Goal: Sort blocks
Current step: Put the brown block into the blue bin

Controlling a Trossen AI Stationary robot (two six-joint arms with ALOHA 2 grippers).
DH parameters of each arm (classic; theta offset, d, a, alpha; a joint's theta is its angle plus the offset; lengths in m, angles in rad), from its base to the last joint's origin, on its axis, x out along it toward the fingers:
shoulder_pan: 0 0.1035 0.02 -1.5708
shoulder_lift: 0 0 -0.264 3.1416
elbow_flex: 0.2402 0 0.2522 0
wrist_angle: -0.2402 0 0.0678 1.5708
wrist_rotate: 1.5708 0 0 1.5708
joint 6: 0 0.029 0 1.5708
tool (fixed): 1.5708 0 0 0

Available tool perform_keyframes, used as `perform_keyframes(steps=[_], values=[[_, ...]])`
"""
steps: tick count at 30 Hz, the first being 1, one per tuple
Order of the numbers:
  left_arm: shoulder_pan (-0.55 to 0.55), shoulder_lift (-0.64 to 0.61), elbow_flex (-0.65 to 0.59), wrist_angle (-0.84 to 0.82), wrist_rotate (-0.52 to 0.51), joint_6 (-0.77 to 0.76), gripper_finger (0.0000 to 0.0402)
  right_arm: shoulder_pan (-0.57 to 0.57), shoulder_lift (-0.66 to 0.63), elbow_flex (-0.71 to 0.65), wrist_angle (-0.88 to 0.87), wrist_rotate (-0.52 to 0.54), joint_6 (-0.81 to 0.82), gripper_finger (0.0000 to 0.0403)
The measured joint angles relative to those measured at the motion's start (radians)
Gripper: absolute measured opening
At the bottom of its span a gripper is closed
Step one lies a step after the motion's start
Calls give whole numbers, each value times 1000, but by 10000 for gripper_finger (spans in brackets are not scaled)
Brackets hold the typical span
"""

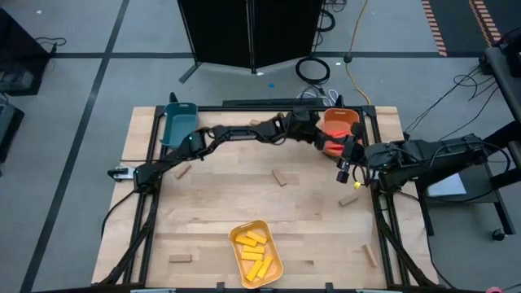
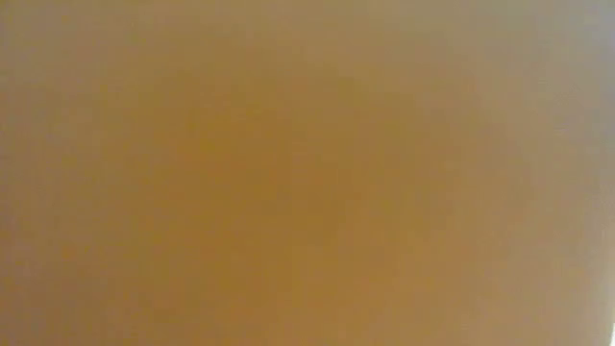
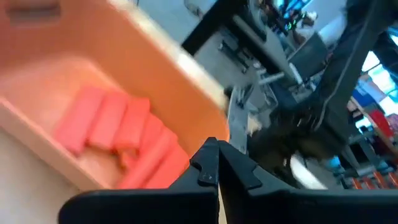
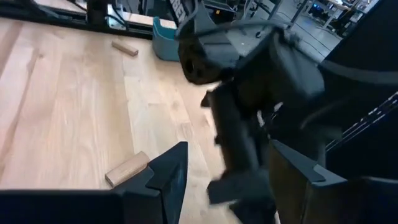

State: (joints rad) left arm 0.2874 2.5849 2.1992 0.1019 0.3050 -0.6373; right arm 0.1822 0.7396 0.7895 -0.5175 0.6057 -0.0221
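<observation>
Hovering left hand (image 1: 324, 138) over the orange tray (image 1: 352, 119), fingers pressed together, nothing pinched. Prob there bc reds go in that tray: red blocks (image 3: 118, 134) lie side by side inside it, long axes roughly parallel, flat on the tray floor. Right hand (image 1: 345, 169) sits just beside the same tray, fingers spread, empty afaict; the left arm crosses right in front of it. Tan block (image 4: 127, 169) lies flat on the table (image 1: 228, 203) near that hand, away from the tray. Other tan blocks scattered farther off.

Overhead camera looks straight down (wrist cameras sit close) on table (image 1: 244, 203).
</observation>
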Motion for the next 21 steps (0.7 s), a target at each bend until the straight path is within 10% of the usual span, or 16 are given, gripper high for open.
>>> perform_keyframes(steps=[6,21], values=[[28,-106,0,-216,-50,171,0,0,-64,56,-91,-2,44,161],[-121,-618,2,-1198,-654,498,0,0,-116,50,-190,-251,192,161]])
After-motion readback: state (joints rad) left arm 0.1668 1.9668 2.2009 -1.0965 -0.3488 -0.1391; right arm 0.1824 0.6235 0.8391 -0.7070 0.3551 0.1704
